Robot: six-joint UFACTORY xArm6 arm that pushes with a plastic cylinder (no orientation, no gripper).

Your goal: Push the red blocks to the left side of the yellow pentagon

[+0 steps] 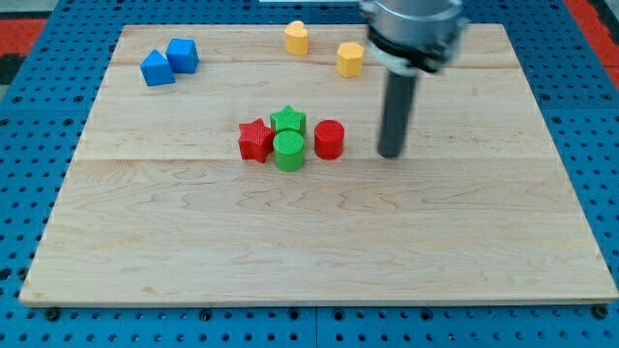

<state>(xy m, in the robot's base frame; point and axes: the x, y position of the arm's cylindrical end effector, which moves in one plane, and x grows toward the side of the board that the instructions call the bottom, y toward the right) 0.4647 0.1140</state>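
A red star block [254, 140] and a red cylinder [329, 139] sit near the board's middle, on either side of a green star [288, 121] and a green cylinder [288, 151]. The yellow pentagon [350, 58] sits near the view's top, right of a yellow heart-shaped block [296, 38]. My tip [391, 153] rests on the board just to the right of the red cylinder, a small gap apart, and below the pentagon.
Two blue blocks [158, 69] [182, 54] sit at the view's top left. The wooden board [319, 242] lies on a blue pegboard surface. The arm's body hangs over the board's top edge.
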